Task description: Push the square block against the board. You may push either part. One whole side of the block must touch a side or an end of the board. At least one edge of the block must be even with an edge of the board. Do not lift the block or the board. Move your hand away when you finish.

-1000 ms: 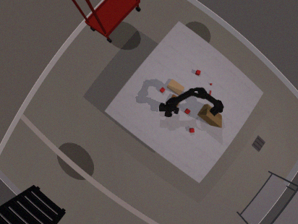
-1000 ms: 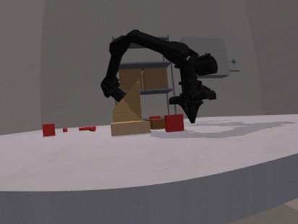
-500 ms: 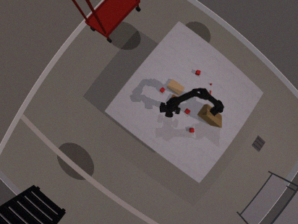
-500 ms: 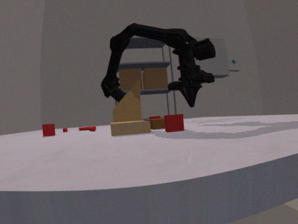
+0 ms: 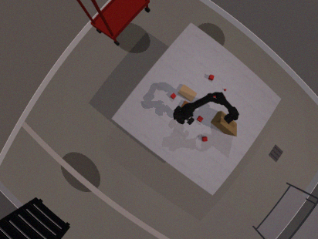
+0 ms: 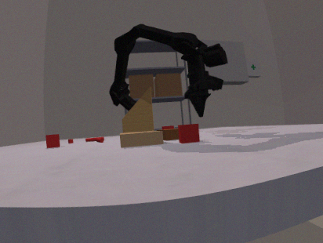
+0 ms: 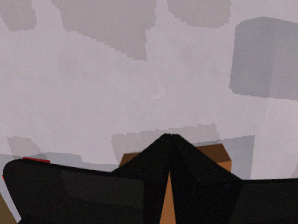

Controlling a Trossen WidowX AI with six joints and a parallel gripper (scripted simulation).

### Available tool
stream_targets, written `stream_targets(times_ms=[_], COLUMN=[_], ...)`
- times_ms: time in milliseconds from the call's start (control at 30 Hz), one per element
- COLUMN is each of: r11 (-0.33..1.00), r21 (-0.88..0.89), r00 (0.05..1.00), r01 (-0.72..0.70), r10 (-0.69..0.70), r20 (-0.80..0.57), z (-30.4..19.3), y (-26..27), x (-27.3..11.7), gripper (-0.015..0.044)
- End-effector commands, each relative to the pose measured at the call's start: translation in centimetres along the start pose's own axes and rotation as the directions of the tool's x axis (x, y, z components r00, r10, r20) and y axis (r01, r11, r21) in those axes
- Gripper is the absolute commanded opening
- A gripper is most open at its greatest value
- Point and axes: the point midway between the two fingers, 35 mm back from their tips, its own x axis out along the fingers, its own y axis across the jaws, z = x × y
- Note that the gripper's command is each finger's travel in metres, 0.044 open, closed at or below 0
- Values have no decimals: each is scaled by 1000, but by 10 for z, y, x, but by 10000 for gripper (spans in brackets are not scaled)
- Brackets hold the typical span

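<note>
The light tan board (image 5: pixel 187 92) (image 6: pixel 141 139) lies flat on the table. The square block (image 5: pixel 185 103) (image 6: pixel 170 134) (image 7: pixel 218 153) is darker orange-brown and lies close to the board's lower side in the top view; the arm partly covers it there. In the exterior view it is partly behind the board and a red cube. Whether block and board touch, or have even edges, cannot be told. My gripper (image 6: pixel 201 115) (image 7: pixel 170 141) is shut and empty, raised above the table. In the wrist view its fingers cover most of the block.
A red cube (image 5: pixel 173 95) (image 6: pixel 189 133) is beside the board. Other red cubes (image 5: pixel 200 119) (image 5: pixel 204 139) (image 5: pixel 211 77) stand around, one of them left in the exterior view (image 6: pixel 52 141). A tall tan wedge (image 5: pixel 219 122) (image 6: pixel 140 117) is near the arm's base. A small red piece (image 6: pixel 95 139) lies beyond.
</note>
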Motion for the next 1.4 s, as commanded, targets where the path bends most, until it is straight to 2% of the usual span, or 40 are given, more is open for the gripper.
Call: stream_targets(times_ms=[0,367,767,1200,1367], r11=[991,876,614,226,204], r21=[130,482,789,974,979], r00=[1000,1000,1000,1000,1000], r01=[-1,-3,-3,-2,-2], r10=[1,2,3,5,5], r20=[3,2,2,1,1], z=[-7,-25,-45,-68,-69], y=[6,22,42,66,67], x=[-2,-2,-1,2,2], gripper=[0,0,0,0,0])
